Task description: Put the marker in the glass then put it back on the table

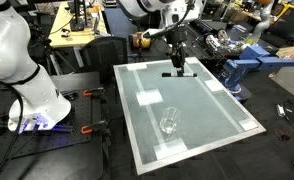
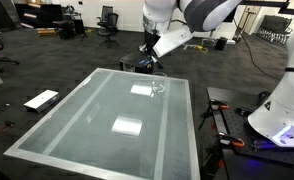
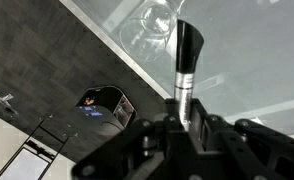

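Note:
In the wrist view my gripper (image 3: 184, 120) is shut on the marker (image 3: 186, 62), a thin stick with a black cap that stands out beyond the fingers. The clear glass (image 3: 153, 28) shows ahead of the marker tip, upright on the table (image 3: 257, 50) near its edge and apart from the marker. In both exterior views the gripper (image 1: 177, 66) (image 2: 150, 62) hangs above the pale table (image 1: 217, 110) (image 2: 87, 120). The glass (image 1: 169, 123) (image 2: 159, 88) stands empty on the tabletop.
White tape patches (image 1: 149, 98) (image 2: 126, 126) lie on the tabletop. The robot's white base (image 1: 32, 100) (image 2: 282, 120) stands beside the table. A wooden workbench (image 1: 77, 35) and a blue machine (image 1: 242, 70) sit behind it. A white board (image 2: 40, 99) lies on the floor.

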### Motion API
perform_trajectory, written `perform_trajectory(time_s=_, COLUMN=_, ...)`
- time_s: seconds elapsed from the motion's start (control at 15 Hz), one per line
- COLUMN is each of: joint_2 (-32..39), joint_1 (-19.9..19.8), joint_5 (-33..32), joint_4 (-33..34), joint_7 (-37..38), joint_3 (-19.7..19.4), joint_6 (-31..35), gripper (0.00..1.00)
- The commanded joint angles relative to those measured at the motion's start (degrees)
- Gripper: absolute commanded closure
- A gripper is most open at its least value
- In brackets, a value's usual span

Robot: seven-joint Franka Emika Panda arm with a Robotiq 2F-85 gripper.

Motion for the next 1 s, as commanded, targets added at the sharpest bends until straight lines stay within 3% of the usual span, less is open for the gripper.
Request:
perform_trajectory(time_s=0.0, joint_2=0.97, joint_1=-2.41, joint_5=-4.04, joint_4=1.19, joint_7=8.92, joint_3=3.11, joint_6=-4.24, gripper=0.95)
perform_trajectory(time_s=0.4, joint_2=2.32, joint_1=-2.78, joint_5=-8.90, joint_4=1.93, joint_7=22.18, joint_3=4.82, joint_6=-10.66, gripper=0.95)
perform_trajectory(time_s=0.93, joint_2=4.92, joint_1=-2.40, joint_5=-12.20, joint_4=3.55, joint_7=33.62, joint_3=5.97, joint_6=-19.93, gripper=0.95)
